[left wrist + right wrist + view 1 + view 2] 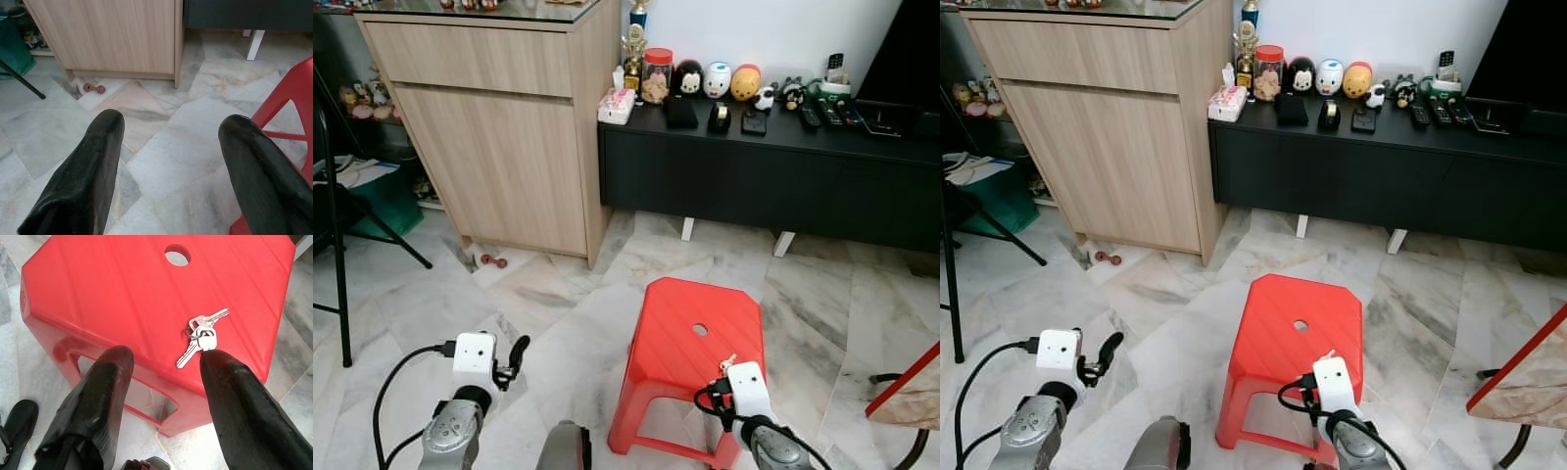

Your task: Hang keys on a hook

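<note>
- Keys lie flat on the red stool, near the seat's front edge, a few silver keys fanned out from one small ring.
- Handling, as a judgement: light, hard and slick, and thin against the smooth plastic, so they may skate away (a pinch at the bunched ring end looks safest).
- Right gripper hovers over that edge with its jaws spread, holding nothing; one fingertip sits just beside the keys.
- Left gripper hangs open over the marble floor, well apart from the stool.
- Beyond stand a wooden cabinet and a black sideboard.
</note>
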Available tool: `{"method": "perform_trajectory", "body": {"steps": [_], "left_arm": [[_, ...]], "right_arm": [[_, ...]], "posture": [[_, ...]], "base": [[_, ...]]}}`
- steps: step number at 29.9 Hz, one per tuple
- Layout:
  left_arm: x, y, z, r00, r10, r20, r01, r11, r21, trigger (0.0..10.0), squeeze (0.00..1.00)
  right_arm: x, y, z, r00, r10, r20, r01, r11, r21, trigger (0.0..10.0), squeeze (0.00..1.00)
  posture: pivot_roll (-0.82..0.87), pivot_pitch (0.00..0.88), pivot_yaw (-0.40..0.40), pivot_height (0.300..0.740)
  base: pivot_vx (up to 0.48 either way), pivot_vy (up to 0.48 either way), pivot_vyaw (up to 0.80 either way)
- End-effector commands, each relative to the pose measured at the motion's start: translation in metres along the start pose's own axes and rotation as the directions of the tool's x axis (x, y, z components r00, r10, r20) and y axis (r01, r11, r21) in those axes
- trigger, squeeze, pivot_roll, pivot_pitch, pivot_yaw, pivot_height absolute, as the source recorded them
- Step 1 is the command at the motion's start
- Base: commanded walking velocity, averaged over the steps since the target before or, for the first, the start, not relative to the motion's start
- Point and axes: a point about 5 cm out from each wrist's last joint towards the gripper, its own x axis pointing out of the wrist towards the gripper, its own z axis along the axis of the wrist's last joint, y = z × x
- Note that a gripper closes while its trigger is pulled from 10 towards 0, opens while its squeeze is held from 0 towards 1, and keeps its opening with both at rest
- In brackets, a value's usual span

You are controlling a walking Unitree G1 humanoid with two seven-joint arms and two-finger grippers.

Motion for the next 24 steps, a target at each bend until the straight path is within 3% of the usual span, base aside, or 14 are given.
{"method": "perform_trajectory", "body": {"steps": [1, 24], "left_arm": [[0.0002, 0.0007, 0.0011, 1.0, -0.01, -0.003, 0.01, 1.0, 0.009, 10.0, 0.0], [0.0066, 0.0033, 0.0086, 1.0, -0.003, 0.008, 0.003, 1.0, 0.016, 10.0, 0.0]], "right_arm": [[-0.0008, -0.003, -0.0032, 1.0, -0.015, -0.019, 0.015, 1.0, 0.016, 10.0, 0.0], [-0.0021, -0.0002, -0.0082, 0.999, -0.01, -0.038, 0.009, 1.0, -0.016, 10.0, 0.0]], "posture": [[0.2, 0.001, -0.032, 0.641], [0.19, 0.019, -0.029, 0.641]], "base": [[0.247, 0.0, 0.0], [0.249, 0.0, 0.04]]}}
